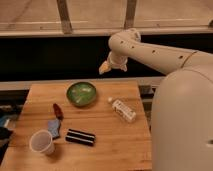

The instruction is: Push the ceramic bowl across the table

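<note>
The ceramic bowl [81, 93], round and glossy green inside with a darker rim, sits on the far middle part of the light-brown wooden table [115, 142]. My gripper [104, 68] hangs from the white arm above and beyond the table's far edge, up and to the right of the bowl, well apart from it. It holds nothing that I can see.
A white plastic bottle [122, 109] lies right of the bowl. A black striped object [80, 137], a translucent white plastic cup [42, 142], a blue item [53, 127] and a dark red item [58, 111] lie at the front left. My white body [182, 125] fills the right side.
</note>
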`<state>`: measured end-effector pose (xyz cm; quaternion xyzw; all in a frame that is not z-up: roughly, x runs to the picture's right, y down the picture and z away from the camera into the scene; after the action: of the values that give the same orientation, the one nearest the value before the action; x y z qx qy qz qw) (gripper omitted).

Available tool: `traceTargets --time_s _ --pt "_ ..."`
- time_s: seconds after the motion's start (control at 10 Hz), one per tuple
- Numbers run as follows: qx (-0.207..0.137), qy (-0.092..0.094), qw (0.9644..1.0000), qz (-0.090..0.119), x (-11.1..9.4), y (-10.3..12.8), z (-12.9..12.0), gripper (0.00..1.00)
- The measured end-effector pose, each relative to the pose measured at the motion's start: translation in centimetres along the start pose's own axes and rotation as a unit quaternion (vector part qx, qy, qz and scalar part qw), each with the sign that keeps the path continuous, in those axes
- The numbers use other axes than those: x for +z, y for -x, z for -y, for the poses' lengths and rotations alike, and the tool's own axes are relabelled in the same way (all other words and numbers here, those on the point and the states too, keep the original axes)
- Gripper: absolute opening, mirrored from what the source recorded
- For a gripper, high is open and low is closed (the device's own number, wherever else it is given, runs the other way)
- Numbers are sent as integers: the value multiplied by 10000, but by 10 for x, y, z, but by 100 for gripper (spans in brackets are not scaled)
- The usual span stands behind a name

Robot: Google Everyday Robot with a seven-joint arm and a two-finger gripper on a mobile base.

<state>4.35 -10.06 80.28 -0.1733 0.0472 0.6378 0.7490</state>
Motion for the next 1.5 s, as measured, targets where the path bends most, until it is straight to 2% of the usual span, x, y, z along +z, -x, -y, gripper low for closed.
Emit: traceTargets --time_s 1.3,1.4,1.5 --pt "0 0 10000 0 0 0 0 80" --pt "0 0 10000 0 0 0 0 79" --pt "0 0 10000 0 0 0 0 72"
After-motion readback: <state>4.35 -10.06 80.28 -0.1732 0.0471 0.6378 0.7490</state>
